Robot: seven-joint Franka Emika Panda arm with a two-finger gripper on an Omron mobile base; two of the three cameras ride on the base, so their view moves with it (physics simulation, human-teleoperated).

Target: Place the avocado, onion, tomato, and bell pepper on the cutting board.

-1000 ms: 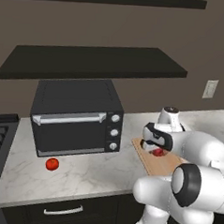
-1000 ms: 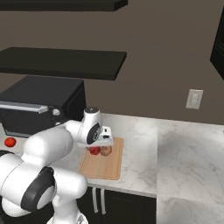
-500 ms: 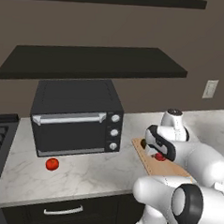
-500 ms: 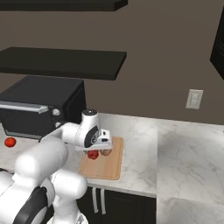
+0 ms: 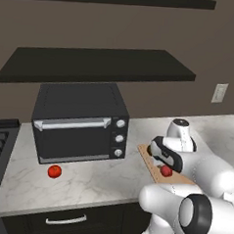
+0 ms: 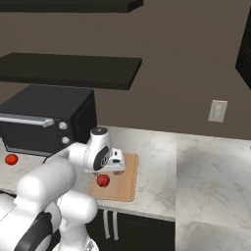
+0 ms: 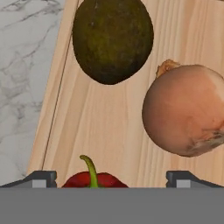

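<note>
Bell pepper [image 7: 94,178] — on cutting board [image 7: 118,131] between spread gripper [image 7: 111,177] tips, beside avocado [image 7: 112,39] and onion [image 7: 186,109] | tomato [image 5: 54,171] on counter before oven — you fetch it next.

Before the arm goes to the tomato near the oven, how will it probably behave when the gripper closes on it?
The tomato looks smooth and round, so it may roll on the flat marble counter if nudged off-centre. Its glossy skin could slip between the fingers. It is small, so probably light; only the oven stands close behind it to stop a roll.
</note>
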